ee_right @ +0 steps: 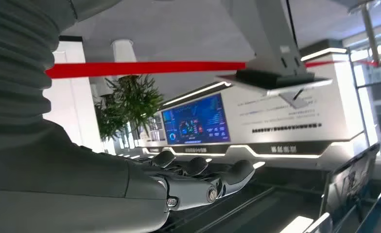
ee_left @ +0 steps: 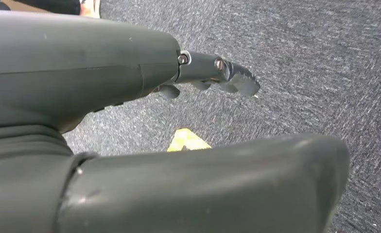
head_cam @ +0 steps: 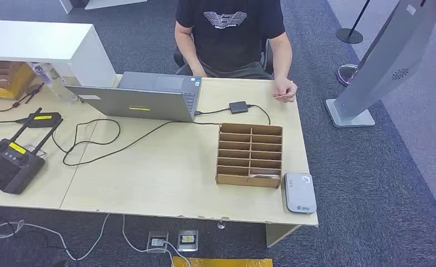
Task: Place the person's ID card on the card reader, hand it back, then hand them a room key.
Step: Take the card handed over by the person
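Beside the slotted wooden organizer (head_cam: 249, 155), you had the rounded grey card reader (head_cam: 300, 192); the person's hand (head_cam: 285, 90) pinched a barely legible card, while both your left hand (ee_left: 130, 121) and right hand (ee_right: 145, 189) were empty, fingers loosely extended.

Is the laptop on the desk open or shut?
Open. The laptop has its lid raised, with the keyboard facing the person seated behind the desk. Its screen faces away, so cannot tell if it's on.

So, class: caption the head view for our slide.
Seated person holds a card across desk; card reader sits beside wooden organizer.
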